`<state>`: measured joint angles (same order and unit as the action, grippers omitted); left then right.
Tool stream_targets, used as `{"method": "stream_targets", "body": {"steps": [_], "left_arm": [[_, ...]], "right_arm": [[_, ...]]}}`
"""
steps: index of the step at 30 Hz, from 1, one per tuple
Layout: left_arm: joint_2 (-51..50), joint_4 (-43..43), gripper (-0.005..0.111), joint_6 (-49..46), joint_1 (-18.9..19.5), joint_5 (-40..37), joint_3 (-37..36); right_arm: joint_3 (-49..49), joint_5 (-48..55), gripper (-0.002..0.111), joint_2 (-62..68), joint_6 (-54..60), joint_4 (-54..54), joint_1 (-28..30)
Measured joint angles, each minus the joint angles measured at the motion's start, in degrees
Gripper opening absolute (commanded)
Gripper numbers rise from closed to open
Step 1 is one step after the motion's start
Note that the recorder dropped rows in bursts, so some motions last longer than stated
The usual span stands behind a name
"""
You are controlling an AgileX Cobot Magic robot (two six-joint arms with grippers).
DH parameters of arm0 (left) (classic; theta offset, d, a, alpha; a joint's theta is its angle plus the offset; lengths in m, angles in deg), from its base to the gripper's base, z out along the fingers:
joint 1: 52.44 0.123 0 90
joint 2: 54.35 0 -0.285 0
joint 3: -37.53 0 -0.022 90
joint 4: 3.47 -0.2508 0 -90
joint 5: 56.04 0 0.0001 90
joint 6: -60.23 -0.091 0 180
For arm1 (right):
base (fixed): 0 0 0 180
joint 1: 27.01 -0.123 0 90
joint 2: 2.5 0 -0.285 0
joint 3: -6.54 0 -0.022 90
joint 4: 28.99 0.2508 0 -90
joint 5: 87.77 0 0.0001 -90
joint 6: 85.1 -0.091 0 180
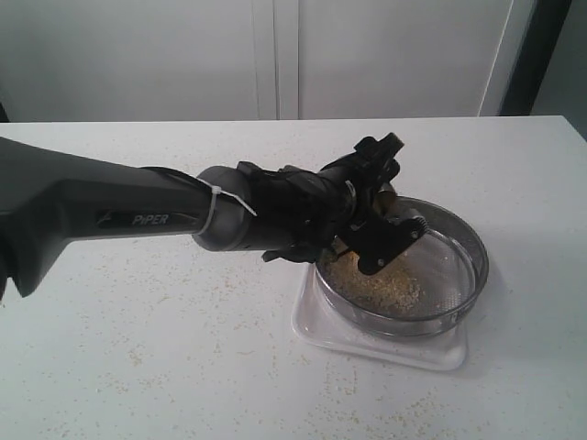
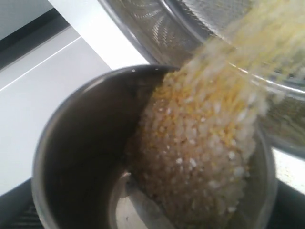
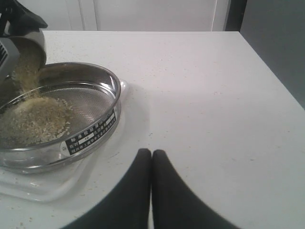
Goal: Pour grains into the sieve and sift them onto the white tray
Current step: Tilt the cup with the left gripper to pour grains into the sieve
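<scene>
My left gripper point(image 1: 383, 209) is shut on a small steel cup point(image 2: 81, 143), tipped over the far-left rim of the sieve point(image 1: 449, 261). Grains point(image 2: 200, 152), yellow and whitish, stream from the cup's lip into the sieve. A pile of grains point(image 1: 381, 289) lies on the mesh on the left side. The sieve rests on the white tray point(image 1: 385, 346). In the right wrist view the cup point(image 3: 28, 45) pours onto the heap of grains point(image 3: 35, 119) inside the sieve point(image 3: 90, 95), with the tray point(image 3: 43, 188) under it. My right gripper point(image 3: 151, 155) is shut and empty, to the right of the sieve.
Loose grains are scattered over the white table point(image 1: 138, 367) around the tray. The table's right edge point(image 3: 267, 67) drops off beside a dark floor. White cabinet doors point(image 1: 275, 55) stand behind the table.
</scene>
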<state>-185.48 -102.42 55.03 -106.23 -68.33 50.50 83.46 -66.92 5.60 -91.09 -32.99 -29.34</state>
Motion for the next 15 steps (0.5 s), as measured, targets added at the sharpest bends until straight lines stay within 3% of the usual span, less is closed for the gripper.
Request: {"method": "stream_targets", "body": {"steps": [15], "left_arm": [[-0.7,0.0,0.0,-4.0,-1.6,-4.2,2.3]], "right_arm": [[0.0,0.0,0.0,0.0,0.0,0.0,0.0]]}}
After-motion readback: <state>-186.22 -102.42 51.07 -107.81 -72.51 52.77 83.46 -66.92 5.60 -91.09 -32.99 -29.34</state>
